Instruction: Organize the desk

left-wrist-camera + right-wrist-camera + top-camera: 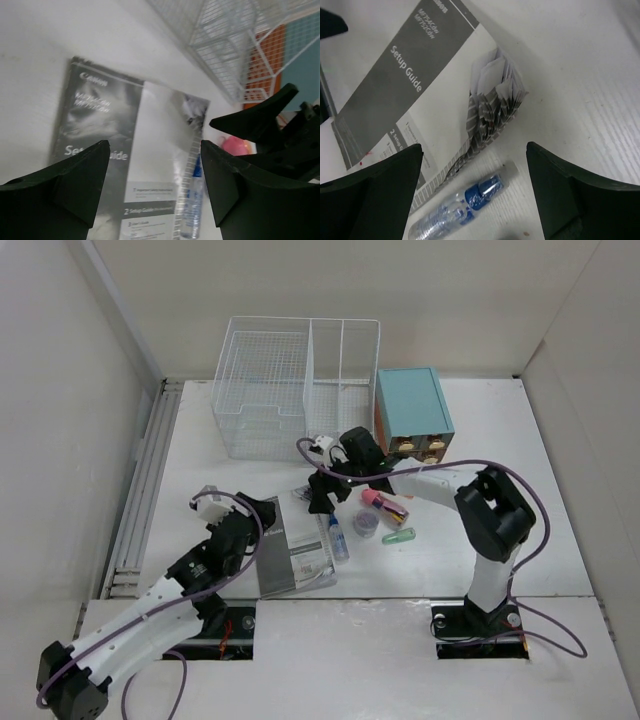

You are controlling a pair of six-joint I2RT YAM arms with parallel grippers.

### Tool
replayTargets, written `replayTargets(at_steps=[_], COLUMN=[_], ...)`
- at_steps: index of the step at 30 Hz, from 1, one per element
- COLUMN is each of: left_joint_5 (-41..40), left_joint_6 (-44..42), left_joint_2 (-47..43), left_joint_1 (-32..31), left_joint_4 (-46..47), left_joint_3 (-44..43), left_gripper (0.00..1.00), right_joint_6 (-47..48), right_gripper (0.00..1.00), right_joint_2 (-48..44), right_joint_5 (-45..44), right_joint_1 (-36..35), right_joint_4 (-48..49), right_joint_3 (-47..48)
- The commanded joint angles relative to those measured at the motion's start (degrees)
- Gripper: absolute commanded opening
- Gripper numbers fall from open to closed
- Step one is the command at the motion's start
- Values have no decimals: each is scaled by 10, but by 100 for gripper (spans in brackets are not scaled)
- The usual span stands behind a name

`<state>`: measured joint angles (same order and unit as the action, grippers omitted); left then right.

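Note:
The white desk (500,440) holds a grey setup guide booklet (295,552) and, along its right edge, a small clear bottle with a blue cap (338,538). My left gripper (260,513) is open and empty over the booklet's left part; its view shows the booklet (100,115) and the bottle (192,200) below its fingers (155,150). My right gripper (322,495) is open and empty, hovering above the booklet's curled far corner (495,95) and the bottle (465,202), which lies between its fingers (475,150).
A white wire basket (295,390) stands at the back, with a teal-topped drawer box (412,412) to its right. A pink object (383,506), a round lid (365,523) and a green clip (398,536) lie right of the bottle. Pale panels wall the desk.

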<state>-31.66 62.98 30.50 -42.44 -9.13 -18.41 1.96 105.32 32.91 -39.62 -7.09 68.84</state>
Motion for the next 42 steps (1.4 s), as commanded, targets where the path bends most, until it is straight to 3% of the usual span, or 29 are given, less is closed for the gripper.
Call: replayTargets(at_steps=[1,9,13,17,18,20,28,35,38,42], left_joint_5=[4,27,47,54,54,54,42,32,53,96], left_joint_6=[56,88,88,88,88,88,68,18,-25,-71], left_joint_2=[4,16,22,33,33,33,-9,-40,-40,-46], left_joint_1=[-4,-9,-9,-9,-9,-9,-9,-9,-9,-9], left_joint_4=[0,36,42,42,42,34,-9,-21,32,160], left_joint_3=[32,79,93,93,98,98,71,51,72,125], left_gripper=[70,70,70,69,69,69,72,78,80,95], right_joint_6=[-52,-85,-108,-108,-108,-108,-73,-81,-106,-131], right_gripper=[89,86,76,40,15,0,0,0,0,0], right_joint_2=[24,83,116,116,116,110,5,-59,-59,-38], right_joint_5=[-64,-108,-81,-47,-47,-39,-16,84,160,241], right_joint_1=[-9,-41,-55,-62,-62,-62,-34,29,38,52], right_joint_4=[41,63,63,63,68,68,68,68,82,108], right_joint_3=[37,57,68,63,63,58,52,52,44,33])
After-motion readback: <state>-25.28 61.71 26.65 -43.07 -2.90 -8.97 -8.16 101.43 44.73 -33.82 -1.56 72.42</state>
